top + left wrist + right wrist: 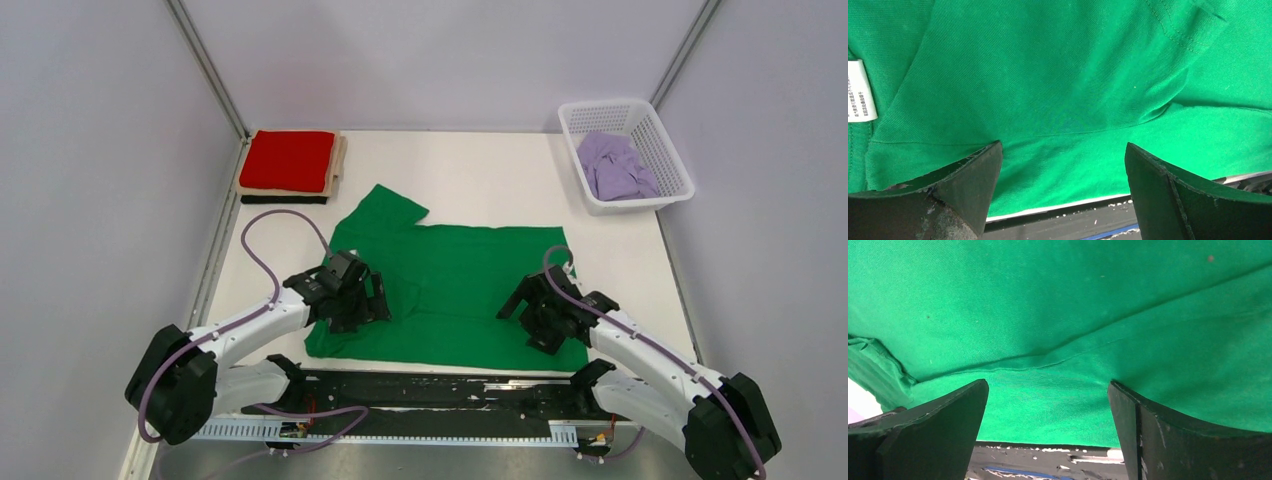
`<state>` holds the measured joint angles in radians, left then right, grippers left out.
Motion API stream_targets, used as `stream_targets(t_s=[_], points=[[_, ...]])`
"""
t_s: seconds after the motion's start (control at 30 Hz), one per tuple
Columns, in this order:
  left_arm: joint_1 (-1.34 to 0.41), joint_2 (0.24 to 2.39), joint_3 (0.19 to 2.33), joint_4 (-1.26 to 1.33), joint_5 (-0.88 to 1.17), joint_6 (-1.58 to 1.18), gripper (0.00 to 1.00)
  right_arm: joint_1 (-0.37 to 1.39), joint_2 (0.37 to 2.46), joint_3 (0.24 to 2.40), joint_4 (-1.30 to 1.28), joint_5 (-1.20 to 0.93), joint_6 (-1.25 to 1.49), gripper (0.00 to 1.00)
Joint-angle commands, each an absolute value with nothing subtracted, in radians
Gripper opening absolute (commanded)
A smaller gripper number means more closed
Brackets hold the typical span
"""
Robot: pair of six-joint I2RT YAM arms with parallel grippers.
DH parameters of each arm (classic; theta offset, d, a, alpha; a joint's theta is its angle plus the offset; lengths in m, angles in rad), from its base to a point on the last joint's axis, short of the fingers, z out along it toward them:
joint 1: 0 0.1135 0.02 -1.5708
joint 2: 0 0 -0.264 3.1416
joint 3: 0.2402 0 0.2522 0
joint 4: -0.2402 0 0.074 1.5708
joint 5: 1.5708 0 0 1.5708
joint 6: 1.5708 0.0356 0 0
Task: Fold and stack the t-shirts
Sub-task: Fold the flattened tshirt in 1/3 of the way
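The bright green t-shirt (450, 290) lies spread on the white table (480, 170), one sleeve pointing to the back left. My left gripper (372, 300) is open just above its near left part; the cloth (1058, 100) and its white care label (859, 97) fill the left wrist view. My right gripper (527, 312) is open over the near right part, above the cloth (1063, 315) by the near hem. Neither holds anything. Red (288, 160), beige (338, 165) and black (285, 199) shirts lie folded in a stack at the back left. The lilac shirt (615, 167) lies crumpled in the basket.
The white lattice basket (668, 150) stands at the back right. A black rail (440, 395) with both arm bases runs along the table's near edge, just below the green shirt's hem. Grey walls close in the left, back and right sides.
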<state>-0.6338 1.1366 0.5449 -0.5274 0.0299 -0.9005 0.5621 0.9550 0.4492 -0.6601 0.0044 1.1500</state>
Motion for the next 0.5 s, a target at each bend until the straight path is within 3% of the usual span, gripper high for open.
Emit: stream_targets(t_s=[0.0,0.33,0.47], points=[[-0.644,1.13,0.523,-0.628,0.056,-0.932,1.0,0.568,0.928,0.42,-0.829,0.104,1.176,1.0],[-0.652,1.074,0.508,-0.629,0.043,-0.953,1.0,0.568,0.958,0.467,-0.794,0.175,1.12,1.0],[-0.652,1.079,0.663,-0.661,-0.037,-0.905,1.0,0.568,0.923,0.547,-0.783,0.182,1.037,1.0]])
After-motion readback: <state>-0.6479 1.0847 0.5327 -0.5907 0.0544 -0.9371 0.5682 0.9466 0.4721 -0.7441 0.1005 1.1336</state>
